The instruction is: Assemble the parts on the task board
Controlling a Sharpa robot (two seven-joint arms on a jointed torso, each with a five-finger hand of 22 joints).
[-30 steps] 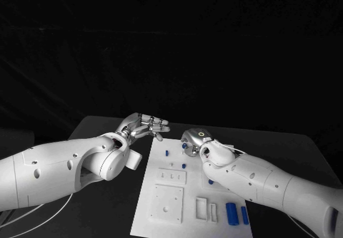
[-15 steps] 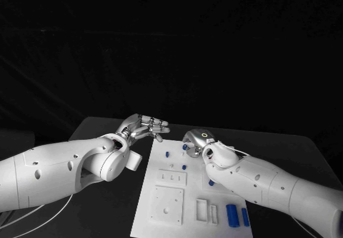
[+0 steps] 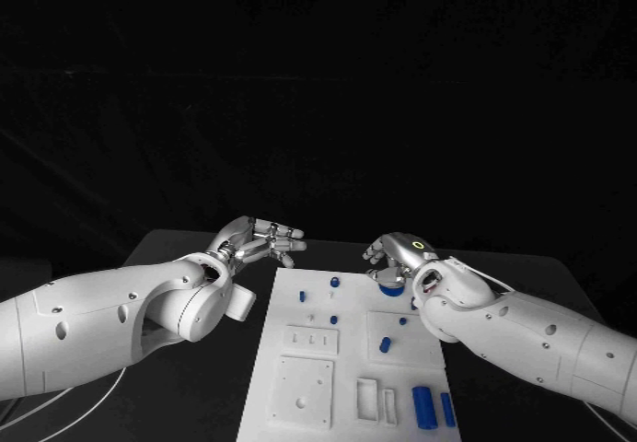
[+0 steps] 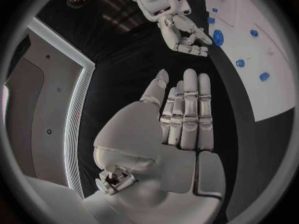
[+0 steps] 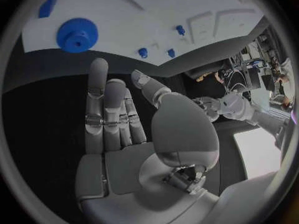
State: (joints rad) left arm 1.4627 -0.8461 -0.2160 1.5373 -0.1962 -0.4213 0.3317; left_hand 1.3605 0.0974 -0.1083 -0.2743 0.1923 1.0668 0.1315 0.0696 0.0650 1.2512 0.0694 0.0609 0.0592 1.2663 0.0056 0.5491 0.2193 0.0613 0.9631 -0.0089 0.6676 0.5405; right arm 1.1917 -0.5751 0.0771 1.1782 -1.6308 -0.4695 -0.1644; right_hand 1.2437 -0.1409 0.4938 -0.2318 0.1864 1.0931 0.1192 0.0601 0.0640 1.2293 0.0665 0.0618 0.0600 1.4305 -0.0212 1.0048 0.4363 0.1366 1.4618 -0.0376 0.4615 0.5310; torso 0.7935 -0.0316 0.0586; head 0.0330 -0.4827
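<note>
A white rectangular task board (image 3: 348, 354) lies along the middle of the black bench (image 3: 173, 253), its far short edge between the robot's two silver hands. The left hand (image 3: 260, 241) hovers over the bare bench just beyond the board's far left corner; the left wrist view shows its fingers (image 4: 189, 109) straight, side by side, and holding nothing. The right hand (image 3: 397, 258) hangs above the board's far right corner, palm empty, fingers (image 5: 106, 114) extended toward the board in its own wrist view.

Just beneath the right hand's fingertips sits a round blue gear-like part (image 3: 390, 287), toothed at the rim with a raised hub; whether the hand touches it cannot be told from the head view, and the right wrist view shows the gear apart from the fingertips. Small blue pegs (image 3: 333, 281) stand in the board's far half, one near the far edge, another toward the left edge (image 3: 301, 296), a third near the centre (image 3: 333, 319). A short blue cylinder (image 3: 385, 345) lies tilted right of the centre. Two longer blue cylinders (image 3: 426, 406) lie side by side at the near right corner. White raised blocks (image 3: 313, 341) and a square plate (image 3: 306, 390) occupy the near left portion.
</note>
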